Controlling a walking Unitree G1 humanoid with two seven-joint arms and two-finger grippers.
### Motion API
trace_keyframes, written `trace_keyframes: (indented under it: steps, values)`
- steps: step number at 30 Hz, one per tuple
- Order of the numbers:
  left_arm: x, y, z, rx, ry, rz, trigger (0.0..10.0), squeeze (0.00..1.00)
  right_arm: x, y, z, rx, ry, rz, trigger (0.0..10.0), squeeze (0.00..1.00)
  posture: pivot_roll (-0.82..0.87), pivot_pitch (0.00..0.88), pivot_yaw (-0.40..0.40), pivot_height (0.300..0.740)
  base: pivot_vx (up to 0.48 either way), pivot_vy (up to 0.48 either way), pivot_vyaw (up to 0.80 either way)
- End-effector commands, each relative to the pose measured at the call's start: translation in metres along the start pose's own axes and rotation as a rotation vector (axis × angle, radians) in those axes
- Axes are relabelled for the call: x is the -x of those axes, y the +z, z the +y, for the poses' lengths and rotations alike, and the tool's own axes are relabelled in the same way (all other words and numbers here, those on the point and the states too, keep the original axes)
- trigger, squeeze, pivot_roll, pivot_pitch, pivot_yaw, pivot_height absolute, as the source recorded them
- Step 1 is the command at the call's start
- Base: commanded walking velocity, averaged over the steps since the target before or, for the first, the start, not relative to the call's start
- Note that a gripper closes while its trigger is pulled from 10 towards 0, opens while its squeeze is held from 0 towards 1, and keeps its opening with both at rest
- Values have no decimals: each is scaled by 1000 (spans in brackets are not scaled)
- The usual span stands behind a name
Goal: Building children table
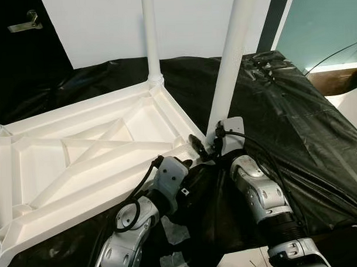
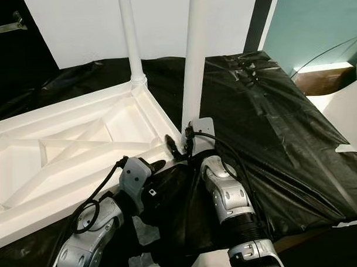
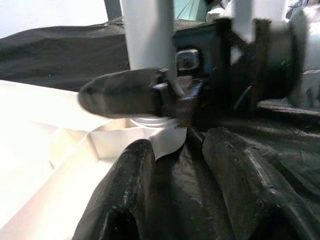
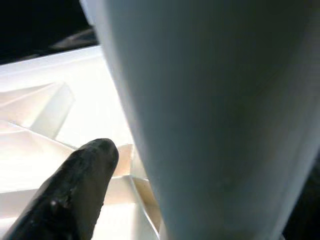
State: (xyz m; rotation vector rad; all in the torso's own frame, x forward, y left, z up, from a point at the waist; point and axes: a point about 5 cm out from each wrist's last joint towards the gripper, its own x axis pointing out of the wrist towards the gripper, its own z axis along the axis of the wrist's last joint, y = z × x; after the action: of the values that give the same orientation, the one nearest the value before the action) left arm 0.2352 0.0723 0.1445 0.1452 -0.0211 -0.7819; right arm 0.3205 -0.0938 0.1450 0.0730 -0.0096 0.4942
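On the black sheet, the upturned white tabletop is carrying legs seated at its far corner and both left-hand corners, while the right gripper, open around a fourth leg, is at the near corner; the left gripper is waiting released beside that corner.

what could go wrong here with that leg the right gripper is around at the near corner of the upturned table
1. The tall white plastic leg leans slightly; it may not be fully seated and could topple if bumped.
2. The right gripper is open around it low near the socket, giving little control over the top.
3. The upturned white plastic tabletop lies on slick black plastic sheeting and might slide when pushed.
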Motion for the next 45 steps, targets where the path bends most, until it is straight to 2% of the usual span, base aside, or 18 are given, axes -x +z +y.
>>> trace_keyframes:
  steps: [1, 6, 8, 10, 11, 12, 15, 17, 19, 23, 33, 34, 36, 37, 39, 40, 44, 45]
  values:
    - [2, -1, 1, 1, 31, 12, 10000, 0, 8, -3, -2, -6, 79, -1, 10000, 0, 108, 44, -13, 740, 0, 0, 0]
    - [3, -1, 0, 1, 29, 14, 10000, 0, 15, -3, -10, -6, 134, 6, 10000, 0, 108, 44, -13, 740, 0, 0, 0]
    - [3, -1, 1, 0, 30, 14, 10000, 0, 20, -3, -26, 40, 209, 27, 10000, 0, 106, 41, -2, 740, 0, 0, 0]
    - [3, -1, 1, 0, 30, 14, 10000, 0, 20, -3, -26, 40, 209, 27, 10000, 0, 106, 41, -2, 740, 0, 0, 0]
    - [2, -1, 1, -1, 30, 14, 10000, 0, 22, -2, -35, 65, 257, 44, 10000, 0, 106, 40, -2, 740, 0, 0, 0]
    - [2, -1, 1, -1, 30, 14, 10000, 0, 22, -2, -35, 65, 257, 44, 10000, 0, 106, 40, -2, 740, 0, 0, 0]
    - [2, 0, 3, -6, 32, 12, 10000, 0, 22, 2, -53, 112, 338, 98, 10000, 0, 108, 34, -3, 740, 0, 0, 0]
    - [2, 0, 3, -6, 32, 12, 10000, 0, 22, 2, -53, 112, 338, 98, 10000, 0, 108, 34, -3, 740, 0, 0, 0]
    - [2, 1, 5, -5, 39, 6, 10000, 0, 19, 8, -64, 166, 412, 142, 10000, 0, 111, 33, -8, 740, 0, 0, 0]
    - [1, 2, 5, -6, 45, 1, 10000, 0, 12, 12, -65, 219, 471, 171, 10000, 0, 113, 32, -10, 740, 0, 0, 0]
    - [0, 4, 8, -11, 53, -3, 10000, 0, -4, 10, -54, 373, 621, 245, 10000, 0, 122, 30, -9, 740, 0, 0, 0]
    - [0, 4, 9, -13, 54, -3, 10000, 0, -7, 10, -53, 397, 629, 251, 3882, 0, 127, 29, -12, 740, 0, 0, 0]
    - [0, 4, 9, -14, 55, -3, 10000, 0, -8, 9, -53, 408, 629, 253, 3882, 0, 127, 29, -12, 740, 0, 0, 0]
    - [0, 4, 9, -14, 57, -3, 10000, 0, -8, 9, -54, 410, 628, 254, 941, 0, 127, 29, -12, 740, 0, 0, 0]
    - [0, 4, 9, -15, 58, -4, 10000, 0, -8, 9, -54, 416, 628, 256, 941, 0, 130, 30, -14, 740, 0, 0, 0]
    - [1, 4, 9, -14, 62, -3, 10000, 0, -8, 7, -56, 416, 622, 256, 0, 0, 131, 32, -15, 740, 0, 0, 0]
    - [1, 3, 8, -9, 66, -2, 10000, 0, -3, 2, -62, 398, 588, 251, 0, 0, 131, 32, -15, 740, 0, 0, 0]
    - [1, 3, 8, -8, 66, -2, 10000, 0, -2, 1, -62, 388, 581, 249, 1490, 0, 128, 39, -17, 740, 0, 0, 0]
